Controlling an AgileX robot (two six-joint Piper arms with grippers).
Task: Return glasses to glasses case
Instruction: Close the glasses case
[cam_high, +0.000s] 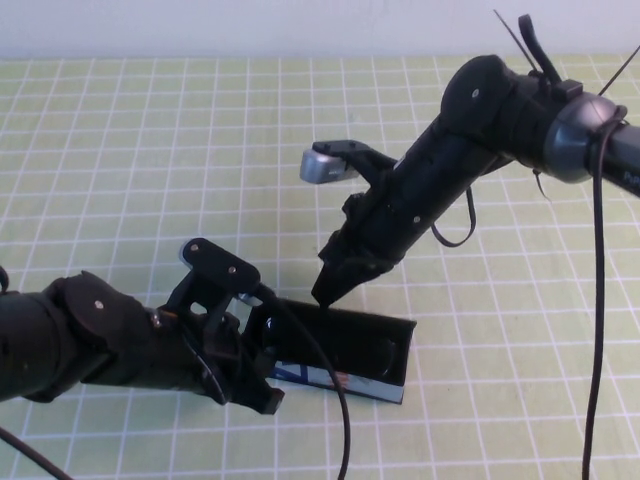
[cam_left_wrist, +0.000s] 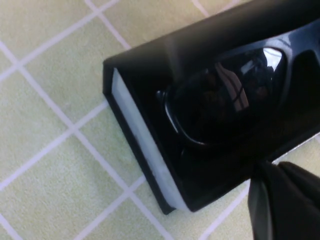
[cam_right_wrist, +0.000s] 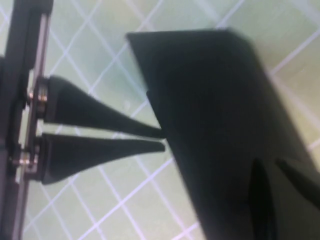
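The glasses (cam_left_wrist: 225, 95) lie inside the glasses case (cam_high: 385, 345) on the counter (cam_high: 150, 150). The right end effector (cam_high: 322, 296), fingers pressed together, touches the lid's rear edge. The left end effector (cam_high: 262, 385) steadies the case front; its fingers are closed. Risk: excess push slides the case.

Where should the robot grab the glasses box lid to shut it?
Probably the thin free edge of the glasses case lid, coming from above, since the lid stands open behind the glasses lying inside. The right gripper is at that edge, and the left gripper sits by the case's near left end.
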